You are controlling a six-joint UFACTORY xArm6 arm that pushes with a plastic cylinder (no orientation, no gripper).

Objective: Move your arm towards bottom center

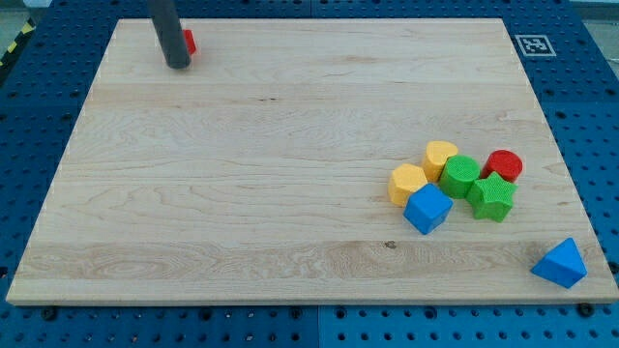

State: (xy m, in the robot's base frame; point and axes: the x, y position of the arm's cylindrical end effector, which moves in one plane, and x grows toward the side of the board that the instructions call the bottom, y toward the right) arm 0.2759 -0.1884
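My tip [178, 65] rests on the wooden board [242, 174] near its top left corner. A red block [190, 42] sits right behind the rod, mostly hidden by it. Far from the tip, at the right, a cluster holds a yellow block [440, 156], a second yellow block [407, 182], a blue cube [427, 209], a green round block [461, 176], a green star block [492, 197] and a red cylinder [503, 165]. A blue triangular block [561, 263] lies alone at the bottom right corner.
The board lies on a blue perforated table [39, 106]. A black-and-white marker tag [532, 44] sits just off the board's top right corner.
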